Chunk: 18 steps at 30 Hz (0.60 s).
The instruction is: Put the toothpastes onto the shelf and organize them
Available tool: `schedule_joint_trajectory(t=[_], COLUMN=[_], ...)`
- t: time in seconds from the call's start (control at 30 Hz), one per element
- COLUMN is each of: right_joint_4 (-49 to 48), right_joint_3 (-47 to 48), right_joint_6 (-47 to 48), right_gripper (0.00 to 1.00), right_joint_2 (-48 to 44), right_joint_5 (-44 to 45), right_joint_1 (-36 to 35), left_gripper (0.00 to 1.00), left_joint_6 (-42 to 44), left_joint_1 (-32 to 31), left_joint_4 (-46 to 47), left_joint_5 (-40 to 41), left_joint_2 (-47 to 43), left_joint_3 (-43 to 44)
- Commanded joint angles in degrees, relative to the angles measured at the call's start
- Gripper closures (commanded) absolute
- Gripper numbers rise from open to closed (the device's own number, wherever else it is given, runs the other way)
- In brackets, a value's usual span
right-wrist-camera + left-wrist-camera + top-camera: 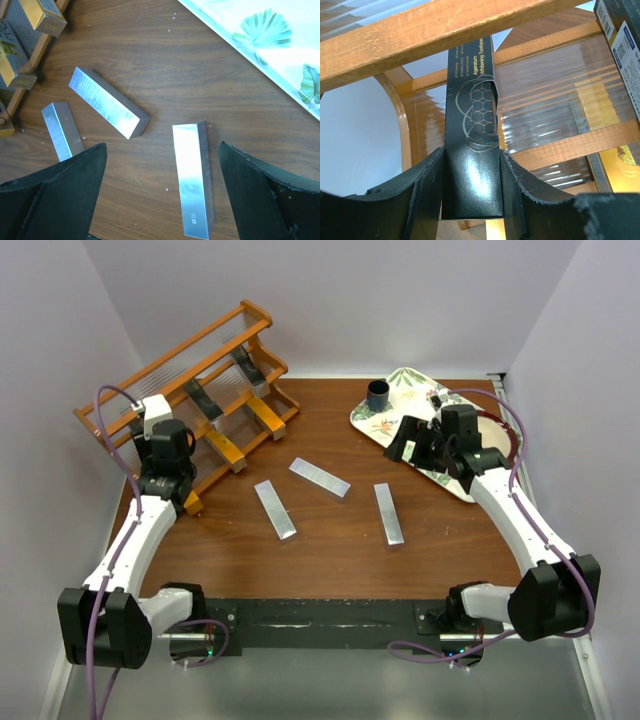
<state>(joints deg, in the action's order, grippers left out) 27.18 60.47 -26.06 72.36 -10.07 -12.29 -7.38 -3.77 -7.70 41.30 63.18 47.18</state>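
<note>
Though the right end effector [161,150] gapes, the left [471,151] clamps a black carton [472,100] lengthwise (toward shelf [420,30]).

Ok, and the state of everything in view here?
Left gripper: shut on black carton, at the shelf.
Right gripper: open, empty.
Silver cartons: three, flat on the table.
Shelf: upright, partly filled.
Cup: upright on tray.
</note>
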Motion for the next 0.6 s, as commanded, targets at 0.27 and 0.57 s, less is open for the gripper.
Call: schedule_joint_trajectory(t=[0.27, 0.57], right_joint_4=[-2.31, -1.96], right_joint_3=[0.0, -0.09], right_joint_6=[1.1, 1.54], right_gripper=[0.02, 0.02], right_joint_2=[-1.08, -1.25], right_joint_5=[-0.92, -0.48], right_joint_1=[0.25, 0.17], left_gripper=[0.46, 0.13], left_joint_6=[-2.82, -3.08], left_joint_1=[0.61, 0.61], left_joint_4=[1.47, 0.24], left_joint_5=[-1.31, -1.75], left_joint_2=[-1.48, -2.79], left_joint_3=[-1.91, -1.39])
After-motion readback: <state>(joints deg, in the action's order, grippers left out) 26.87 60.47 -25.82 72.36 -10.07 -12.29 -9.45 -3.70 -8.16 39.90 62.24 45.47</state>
